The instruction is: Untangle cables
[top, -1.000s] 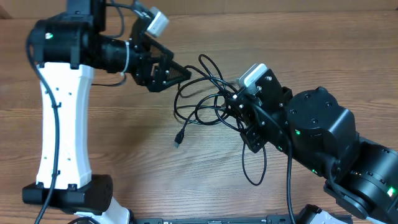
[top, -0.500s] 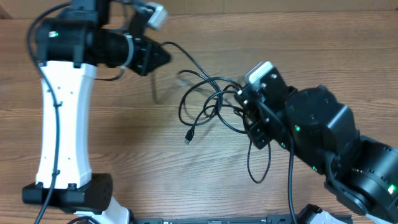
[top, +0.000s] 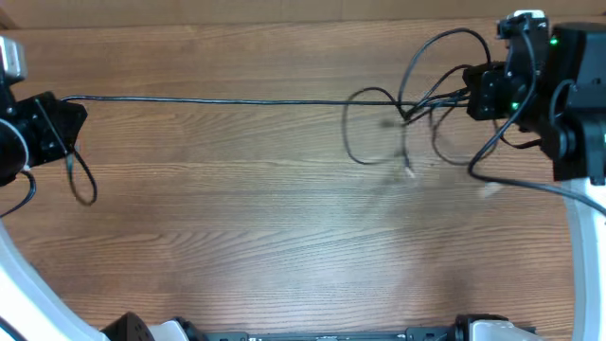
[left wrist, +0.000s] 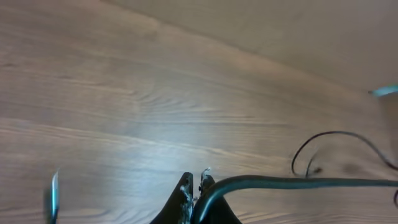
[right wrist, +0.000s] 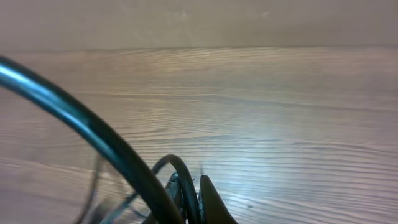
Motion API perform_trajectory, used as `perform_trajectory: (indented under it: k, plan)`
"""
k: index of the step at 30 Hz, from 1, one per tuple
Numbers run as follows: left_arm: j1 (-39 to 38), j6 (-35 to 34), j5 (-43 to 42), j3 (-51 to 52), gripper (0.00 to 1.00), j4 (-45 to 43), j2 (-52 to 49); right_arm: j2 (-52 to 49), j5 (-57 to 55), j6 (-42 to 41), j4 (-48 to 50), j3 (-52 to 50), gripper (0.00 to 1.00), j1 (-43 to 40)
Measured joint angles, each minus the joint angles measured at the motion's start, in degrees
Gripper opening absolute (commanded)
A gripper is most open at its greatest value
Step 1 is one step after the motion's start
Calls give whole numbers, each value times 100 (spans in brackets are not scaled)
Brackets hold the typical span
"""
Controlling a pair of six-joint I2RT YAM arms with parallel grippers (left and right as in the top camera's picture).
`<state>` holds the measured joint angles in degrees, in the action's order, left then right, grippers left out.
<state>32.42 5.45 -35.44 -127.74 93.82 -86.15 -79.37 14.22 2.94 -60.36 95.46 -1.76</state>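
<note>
With the arms now flung wide apart, the left pincer point(top: 64, 106), clamped shut on the taut cable point(top: 237, 101), draws it across the table point(top: 284, 246) from the cables point(top: 409, 112) still knotted beside the right pincer point(top: 472, 95), which is shut on them, so one strand looks nearly freed.

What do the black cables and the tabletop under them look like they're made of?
The cables: likely rubber or plastic jacketing, black, smooth, faintly glossy; the wrist views show a pale sheen and they curl freely. The table: wood or wood-look laminate, satin finish; brown grain streaks with soft glare.
</note>
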Motion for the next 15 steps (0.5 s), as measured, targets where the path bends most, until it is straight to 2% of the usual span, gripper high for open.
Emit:
perform_trajectory:
  k: [3,6,11,15]
  plan:
    - [50,-92,-98,-2,4,-81,66,-44,66,-46,208,0,4,-125]
    - [111,-199,149,-2,4,-127,90,-197,-188,-157,505,0,4,-363]
    - [149,-507,798,-2,4,-267,437,-833,90,-374,621,0,4,-1731]
    - [149,-605,918,-15,4,-302,570,-955,640,-555,535,0,4,-2142]
